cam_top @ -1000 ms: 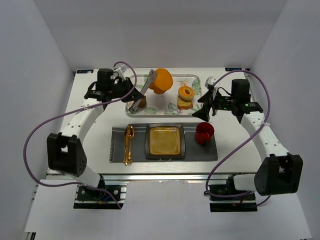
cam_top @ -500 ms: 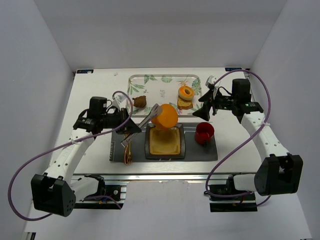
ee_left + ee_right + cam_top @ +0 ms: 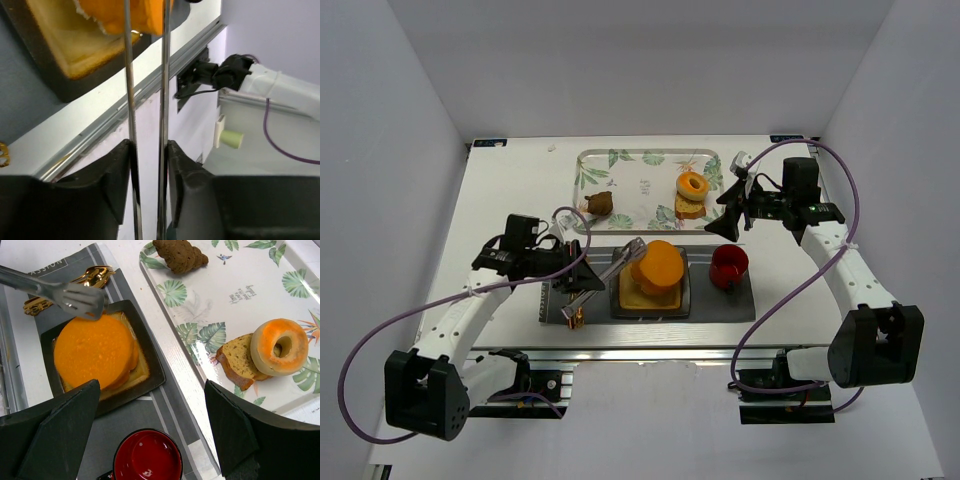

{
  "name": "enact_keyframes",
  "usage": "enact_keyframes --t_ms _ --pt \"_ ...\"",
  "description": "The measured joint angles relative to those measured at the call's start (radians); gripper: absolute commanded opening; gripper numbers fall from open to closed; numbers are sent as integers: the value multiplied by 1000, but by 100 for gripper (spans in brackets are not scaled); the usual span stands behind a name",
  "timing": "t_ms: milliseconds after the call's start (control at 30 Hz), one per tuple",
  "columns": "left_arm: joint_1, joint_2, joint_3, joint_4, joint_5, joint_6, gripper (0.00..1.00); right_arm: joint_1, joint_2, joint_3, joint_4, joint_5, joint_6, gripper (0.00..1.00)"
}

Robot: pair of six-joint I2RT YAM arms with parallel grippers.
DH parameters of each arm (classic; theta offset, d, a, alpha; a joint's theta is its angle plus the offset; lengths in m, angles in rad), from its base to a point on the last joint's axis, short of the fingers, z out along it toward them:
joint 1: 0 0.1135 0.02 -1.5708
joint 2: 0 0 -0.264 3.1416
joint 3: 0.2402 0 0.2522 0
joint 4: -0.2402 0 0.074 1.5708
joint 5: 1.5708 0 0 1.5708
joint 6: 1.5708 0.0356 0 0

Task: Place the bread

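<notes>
The bread [image 3: 660,267], a round orange bun, lies on the dark square plate [image 3: 617,302] in the middle of the grey mat. Metal tongs [image 3: 611,268] reach to its left edge, and my left gripper [image 3: 583,274] is partly open around their handles. In the left wrist view both tong arms [image 3: 131,100] run between my left gripper's [image 3: 149,145] fingers up to the bread [image 3: 130,12]. The right wrist view shows one tong tip [image 3: 75,297] resting on the bread's [image 3: 95,350] top edge. My right gripper [image 3: 728,213] hangs open, holding nothing, over the tray's front right corner.
A leaf-print tray [image 3: 645,190] at the back holds a brown pastry [image 3: 600,203] and a bagel [image 3: 692,186] on a bread slice. A red cup [image 3: 728,265] stands right of the plate. Gold cutlery [image 3: 577,300] lies on the mat's left side.
My left arm swung the tongs with the bread from the tray down to the plate, where the bread now rests. The tong arms have spread a little. The right arm stayed put.
</notes>
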Motion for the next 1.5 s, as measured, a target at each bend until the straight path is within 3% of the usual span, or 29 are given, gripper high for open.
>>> enact_keyframes --t_ms 233,500,1100,1500 --pt "-1 22 57 -48 -61 25 51 0 0 0 0 0 0 89" --pt "-2 77 234 -36 -167 27 51 0 0 0 1 0 0 89" --pt "-25 741 638 332 -188 -124 50 -32 -24 -2 43 20 33 89" --pt "-90 950 842 357 -203 -177 51 -52 -41 -20 58 19 45 89"
